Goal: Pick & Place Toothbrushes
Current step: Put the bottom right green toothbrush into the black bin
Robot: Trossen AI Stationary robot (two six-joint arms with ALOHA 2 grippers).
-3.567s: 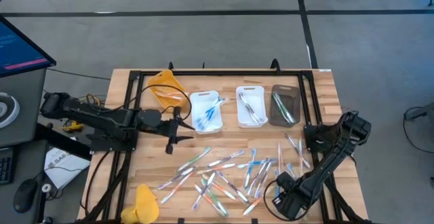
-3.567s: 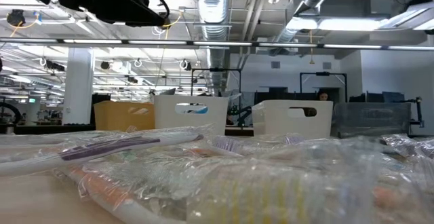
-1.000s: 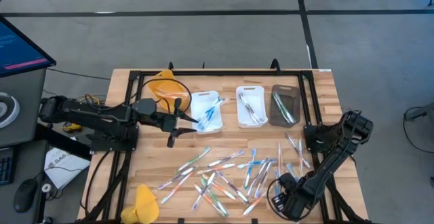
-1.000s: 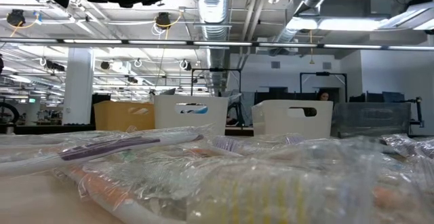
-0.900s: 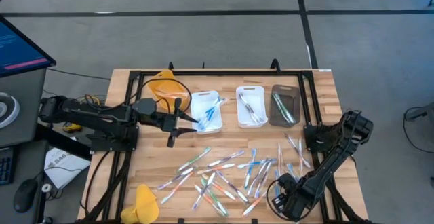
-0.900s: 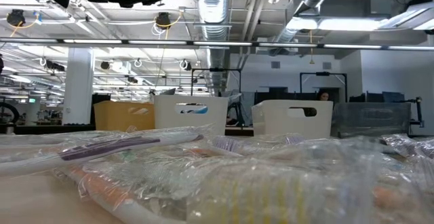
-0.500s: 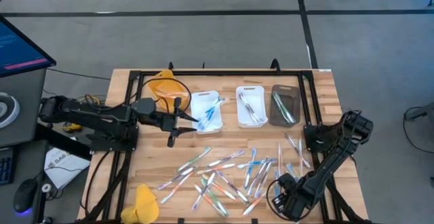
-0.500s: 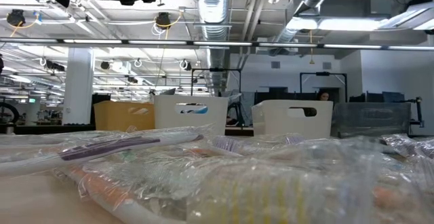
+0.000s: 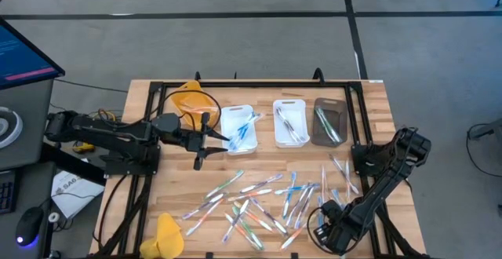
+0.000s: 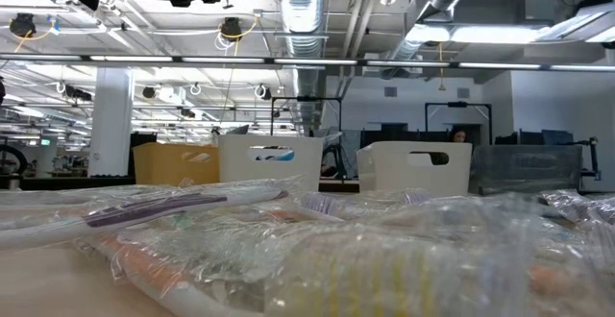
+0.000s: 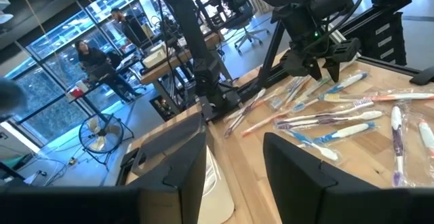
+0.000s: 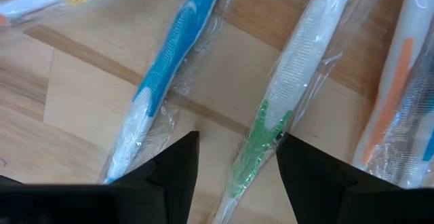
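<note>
From above, loose toothbrushes [image 9: 263,204] are seen scattered over the near half of the table [image 9: 369,102], and more are already laid in the white tray [image 9: 238,128], the second white tray [image 9: 289,122] and the dark tray [image 9: 330,122]. The right gripper [image 9: 323,226] is lowered at the heap's right edge, nearer than the left gripper [image 9: 210,140], which is held beside the white tray.

At table height, wrapped toothbrushes are made out, with the trays behind them.

In the left wrist view, spread fingers are shown with nothing between them.

In the right wrist view, a green toothbrush [image 12: 288,95] is framed between parted fingers [image 12: 173,163], its long axis slanting from lower left to upper right, and a blue toothbrush [image 12: 169,61] is seen just beside it.
</note>
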